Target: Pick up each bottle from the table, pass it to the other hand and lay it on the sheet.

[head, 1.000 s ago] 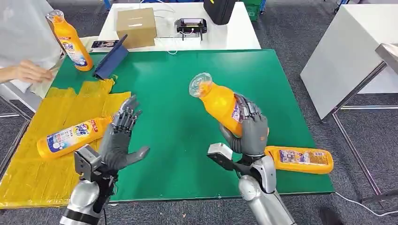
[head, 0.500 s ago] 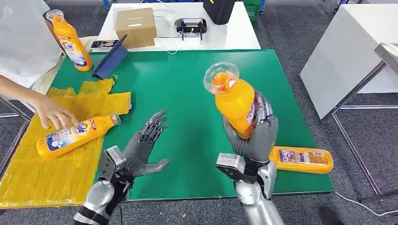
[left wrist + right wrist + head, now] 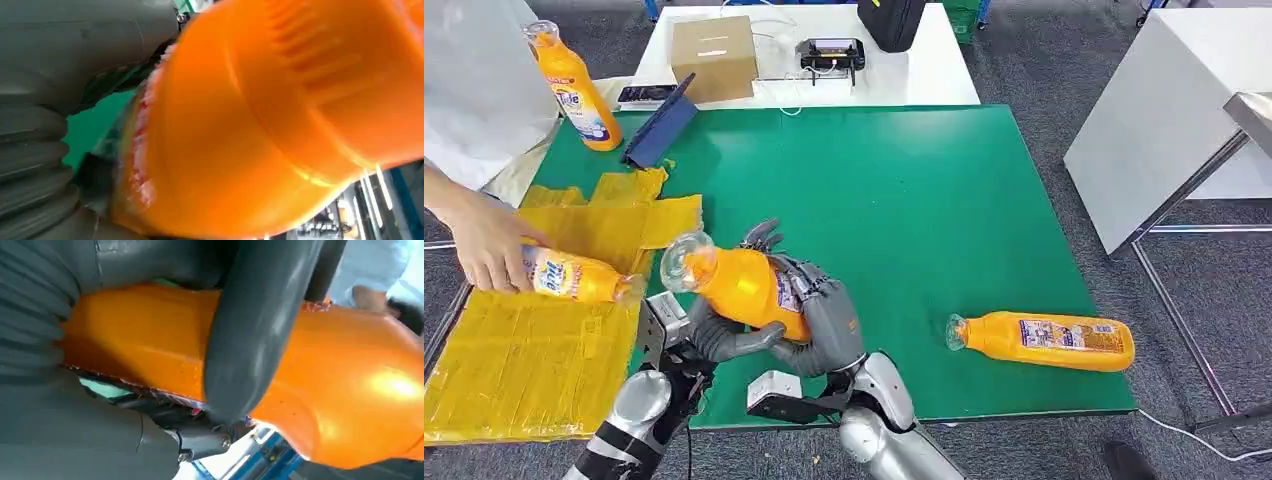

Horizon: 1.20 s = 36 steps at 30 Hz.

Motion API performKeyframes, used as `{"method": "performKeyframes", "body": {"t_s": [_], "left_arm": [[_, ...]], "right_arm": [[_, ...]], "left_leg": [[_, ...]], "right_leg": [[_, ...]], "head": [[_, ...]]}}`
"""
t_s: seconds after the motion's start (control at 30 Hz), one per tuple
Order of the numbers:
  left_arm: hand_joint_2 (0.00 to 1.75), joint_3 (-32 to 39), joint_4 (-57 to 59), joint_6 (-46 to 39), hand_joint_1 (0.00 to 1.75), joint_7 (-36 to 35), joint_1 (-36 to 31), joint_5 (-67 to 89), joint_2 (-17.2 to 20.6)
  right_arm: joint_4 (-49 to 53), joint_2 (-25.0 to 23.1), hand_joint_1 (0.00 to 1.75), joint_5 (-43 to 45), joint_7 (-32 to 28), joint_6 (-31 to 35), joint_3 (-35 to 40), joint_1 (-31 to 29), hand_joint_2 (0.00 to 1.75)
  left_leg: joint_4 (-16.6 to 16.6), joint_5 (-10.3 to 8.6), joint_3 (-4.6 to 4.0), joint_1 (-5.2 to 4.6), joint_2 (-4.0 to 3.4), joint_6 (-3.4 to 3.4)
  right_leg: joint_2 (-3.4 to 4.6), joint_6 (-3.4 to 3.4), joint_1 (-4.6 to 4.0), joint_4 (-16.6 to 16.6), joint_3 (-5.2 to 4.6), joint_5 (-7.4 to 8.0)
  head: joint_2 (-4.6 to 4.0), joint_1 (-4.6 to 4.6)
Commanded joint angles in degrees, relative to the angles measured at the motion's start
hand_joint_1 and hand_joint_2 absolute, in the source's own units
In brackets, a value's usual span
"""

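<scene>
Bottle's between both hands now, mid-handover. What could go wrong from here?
1. The right hand grips the orange bottle while the left hand only cradles it from below; letting go early could drop it onto the green table.
2. A person's hand is holding the bottle on the yellow sheet, right where this one must be laid, so a collision is possible.

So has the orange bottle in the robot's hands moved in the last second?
Yes: the held bottle has swung left, toward the yellow sheet.
</scene>
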<state>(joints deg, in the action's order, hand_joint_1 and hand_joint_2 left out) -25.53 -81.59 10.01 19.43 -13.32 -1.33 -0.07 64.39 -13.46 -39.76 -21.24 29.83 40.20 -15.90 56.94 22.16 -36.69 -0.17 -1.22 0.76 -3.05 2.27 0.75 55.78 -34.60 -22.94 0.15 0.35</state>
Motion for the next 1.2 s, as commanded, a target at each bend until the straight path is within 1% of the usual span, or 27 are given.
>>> {"method": "performKeyframes", "body": {"t_s": [0.03, 0.07, 0.1, 0.13, 0.17, 0.2, 0.23, 0.27, 0.3, 0.37, 0.4, 0.47, 0.5, 0.53, 0.57, 0.63, 0.67, 0.7, 0.77, 0.93, 0.97, 1.03, 1.07, 1.1, 1.13, 1.17, 1.2], "left_arm": [[1.75, -1.4, 3.9, -0.7, 0.0, -0.2, -3.3, -0.3, 0.7], [1.75, -1.3, 3.9, -0.8, 0.0, -0.2, -3.3, -0.3, 0.6], [1.75, -1.0, 4.0, -1.1, 0.0, -0.1, -3.3, -0.4, 0.5], [1.75, -0.9, 4.0, -1.5, 0.0, -0.1, -3.3, -0.4, 0.3], [1.75, -0.9, 4.0, -1.5, 0.0, -0.1, -3.3, -0.4, 0.3], [1.75, -0.9, 4.0, -1.5, 0.0, -0.1, -3.3, -0.4, 0.3], [1.75, -0.9, 4.0, -1.5, 0.0, -0.1, -3.3, -0.4, 0.3], [1.75, -0.9, 4.0, -1.5, 0.0, -0.1, -3.3, -0.4, 0.3], [1.75, -0.9, 4.0, -1.5, 0.0, -0.1, -3.3, -0.4, 0.3], [1.75, -0.9, 4.0, -1.5, 0.0, -0.1, -3.3, -0.4, 0.3], [1.75, -0.9, 4.0, -1.5, 0.0, -0.1, -3.3, -0.4, 0.3], [1.75, -0.9, 4.0, -1.5, 0.0, -0.1, -3.3, -0.4, 0.3], [1.75, -0.7, 4.1, -2.3, 0.07, -0.1, -3.2, -0.3, -0.1], [1.75, -0.7, 4.1, -2.4, 1.71, -0.1, -3.1, -0.4, -0.2], [1.75, -0.7, 4.1, -2.5, 1.75, -0.1, -3.1, -0.4, -0.2], [1.75, -0.3, 4.2, -3.1, 1.75, 0.0, -2.9, -0.5, -0.4], [1.75, -0.3, 4.2, -3.1, 1.75, 0.0, -2.9, -0.5, -0.4], [1.75, -0.2, 4.3, -3.2, 1.75, 0.0, -2.9, -0.6, -0.4], [1.75, -0.1, 4.4, -3.3, 1.75, 0.0, -3.1, -0.6, -0.4], [1.75, 0.0, 4.8, -3.5, 1.75, -0.1, -3.4, -0.7, -0.6], [1.75, 0.0, 4.9, -3.6, 1.75, -0.1, -3.4, -0.7, -0.6], [1.75, 0.3, 5.0, -4.0, 1.75, -0.3, -3.6, -1.1, -0.9], [1.75, 0.5, 5.0, -4.3, 1.75, -0.4, -3.7, -1.2, -0.9], [1.75, 1.0, 4.7, -4.7, 1.75, -0.4, -3.4, -1.6, -1.3], [1.75, 1.7, 3.9, -5.7, 1.75, -0.1, -2.8, -1.9, -1.4], [1.75, 2.6, 3.0, -7.6, 1.75, 0.2, -2.2, -1.4, -1.4], [1.75, 3.1, 2.3, -8.4, 1.75, 0.2, -1.7, -1.5, -1.3]], "right_arm": [[-10.7, 0.6, 1.75, -1.1, 0.9, -0.8, 10.7, -4.3, 1.75], [-10.7, 0.7, 1.75, -1.0, 0.9, -0.9, 10.9, -4.2, 1.75], [-10.7, 0.8, 1.75, -0.8, 1.2, -0.7, 11.2, -4.3, 1.75], [-10.7, 0.9, 1.75, -0.7, 1.4, -0.5, 11.4, -4.3, 1.75], [-10.7, 0.9, 1.75, -0.7, 1.4, -0.5, 11.4, -4.3, 1.75], [-10.7, 0.9, 1.75, -0.7, 1.4, -0.5, 11.4, -4.3, 1.75], [-10.7, 0.9, 1.75, -0.7, 1.4, -0.5, 11.4, -4.3, 1.75], [-10.7, 0.9, 1.75, -0.7, 1.4, -0.5, 11.4, -4.3, 1.75], [-10.7, 0.9, 1.75, -0.7, 1.4, -0.5, 11.4, -4.3, 1.75], [-10.7, 0.9, 1.75, -0.7, 1.4, -0.5, 11.4, -4.3, 1.75], [-10.7, 0.9, 1.75, -0.7, 1.4, -0.5, 11.4, -4.3, 1.75], [-10.7, 0.9, 1.75, -0.7, 1.4, -0.5, 11.4, -4.3, 1.75], [-10.7, 1.0, 1.75, -0.4, 2.0, -0.1, 11.4, -4.4, 1.75], [-10.7, 1.1, 1.75, -0.3, 2.1, 0.2, 11.2, -4.4, 1.75], [-10.6, 1.1, 1.75, -0.2, 2.1, 0.4, 11.1, -4.4, 1.75], [-10.0, 1.5, 1.75, 0.0, 2.4, 1.7, 10.4, -4.1, 1.75], [-9.8, 1.5, 1.75, 0.0, 2.5, 2.1, 10.2, -4.0, 1.75], [-9.4, 1.7, 1.75, 0.0, 2.6, 3.1, 9.7, -3.8, 1.75], [-8.5, 1.9, 1.75, -0.5, 2.8, 5.2, 8.8, -3.5, 1.75], [-6.8, 2.2, 1.75, -1.5, 3.0, 7.8, 7.6, -3.0, 1.75], [-6.4, 2.3, 1.75, -1.6, 2.9, 8.3, 7.3, -2.9, 1.75], [-4.6, 2.6, 1.75, -2.1, 2.5, 10.0, 6.7, -2.4, 1.75], [-3.5, 2.6, 1.41, -2.9, 2.2, 10.2, 6.0, -2.0, 1.75], [0.2, 2.2, 0.05, -5.4, 0.8, 10.2, 2.8, -0.1, 1.75], [5.5, 2.2, 0.0, -3.9, -2.2, 10.2, 0.2, 2.6, 1.75], [12.0, 2.7, 0.0, -4.2, -3.8, 10.2, -2.4, 5.2, 1.75], [16.6, 2.9, 0.0, -4.9, -4.4, 10.2, -3.9, 7.6, 1.75]], "left_leg": [[0.0, 0.16, 0.43, 0.11, 0.13, -0.09], [0.0, 0.08, 0.27, 0.07, 0.1, -0.06], [0.0, 0.13, 0.34, 0.11, 0.13, -0.08], [0.0, 0.05, 0.18, 0.06, 0.1, -0.05], [0.0, 0.15, 0.38, 0.12, 0.16, -0.08], [0.0, 0.07, 0.26, 0.07, 0.14, -0.05], [0.0, 0.16, 0.43, 0.13, 0.22, -0.08], [-0.1, 0.08, 0.27, 0.07, 0.16, -0.05], [0.0, 0.17, 0.42, 0.12, 0.19, -0.08], [-0.1, 0.07, 0.24, 0.06, 0.16, -0.05], [0.0, 0.15, 0.38, 0.12, 0.22, -0.08], [0.0, 0.07, 0.24, 0.06, 0.16, -0.05], [0.0, 0.14, 0.38, 0.11, 0.2, -0.07], [0.0, 0.06, 0.22, 0.07, 0.16, -0.05], [0.0, 0.12, 0.36, 0.09, 0.22, -0.07], [0.0, 0.03, 0.17, 0.05, 0.16, -0.04], [0.0, 0.03, 0.15, 0.05, 0.14, -0.04], [0.0, 0.11, 0.32, 0.11, 0.23, -0.07], [0.0, 0.04, 0.17, 0.06, 0.16, -0.04], [0.0, 0.1, 0.27, 0.09, 0.23, -0.05], [0.0, 0.16, 0.4, 0.12, 0.27, -0.07], [0.0, 0.04, 0.16, 0.05, 0.18, -0.04], [0.0, 0.11, 0.29, 0.1, 0.26, -0.06], [0.0, 0.06, 0.19, 0.07, 0.24, -0.05], [0.0, 0.01, 0.07, 0.04, 0.19, -0.03], [0.0, 0.1, 0.2, 0.09, 0.27, -0.06], [0.0, 0.03, 0.06, 0.03, 0.2, -0.03]], "right_leg": [[0.22, -0.11, -0.05, -0.1, 0.46, -0.16], [0.15, -0.08, -0.02, -0.1, 0.27, -0.08], [0.17, -0.1, -0.05, -0.1, 0.36, -0.13], [0.08, -0.06, -0.03, -0.1, 0.19, -0.05], [0.16, -0.1, -0.06, -0.1, 0.42, -0.15], [0.08, -0.06, -0.03, -0.1, 0.28, -0.09], [0.14, -0.1, -0.07, -0.1, 0.48, -0.17], [0.08, -0.07, -0.03, -0.1, 0.3, -0.1], [0.14, -0.1, -0.06, -0.1, 0.47, -0.17], [0.05, -0.06, -0.03, -0.1, 0.26, -0.1], [0.1, -0.09, -0.06, -0.1, 0.43, -0.17], [0.05, -0.06, -0.03, -0.1, 0.25, -0.09], [0.12, -0.1, -0.06, -0.1, 0.42, -0.16], [0.05, -0.06, -0.03, -0.1, 0.24, -0.09], [0.08, -0.09, -0.03, -0.1, 0.38, -0.15], [0.01, -0.05, -0.02, -0.1, 0.17, -0.06], [0.01, -0.05, -0.02, -0.1, 0.13, -0.05], [0.05, -0.08, -0.06, -0.1, 0.34, -0.14], [0.0, -0.05, -0.03, -0.1, 0.16, -0.07], [0.03, -0.07, -0.04, -0.1, 0.3, -0.13], [0.06, -0.09, -0.05, -0.1, 0.44, -0.19], [0.0, -0.05, -0.02, -0.1, 0.16, -0.07], [0.02, -0.08, -0.05, -0.1, 0.33, -0.15], [-0.02, -0.06, -0.03, -0.1, 0.21, -0.11], [-0.05, -0.04, -0.02, -0.1, 0.07, -0.06], [-0.02, -0.07, -0.05, 0.0, 0.23, -0.15], [-0.05, -0.04, -0.01, 0.0, 0.05, -0.08]], "head": [[0.0, -0.02], [0.0, -0.04], [0.0, -0.02], [0.0, -0.07], [0.0, -0.02], [0.0, -0.07], [0.0, -0.02], [0.0, -0.07], [0.0, -0.02], [0.0, -0.04], [0.0, -0.04], [0.0, -0.04], [0.0, -0.04], [0.0, -0.04], [0.0, -0.04], [0.0, -0.04], [0.0, -0.04], [0.0, -0.04], [0.0, -0.04], [0.0, -0.02], [0.0, -0.04], [0.0, -0.04], [0.0, -0.04], [0.0, -0.04], [0.0, -0.04], [0.0, -0.02], [0.0, -0.05]]}}
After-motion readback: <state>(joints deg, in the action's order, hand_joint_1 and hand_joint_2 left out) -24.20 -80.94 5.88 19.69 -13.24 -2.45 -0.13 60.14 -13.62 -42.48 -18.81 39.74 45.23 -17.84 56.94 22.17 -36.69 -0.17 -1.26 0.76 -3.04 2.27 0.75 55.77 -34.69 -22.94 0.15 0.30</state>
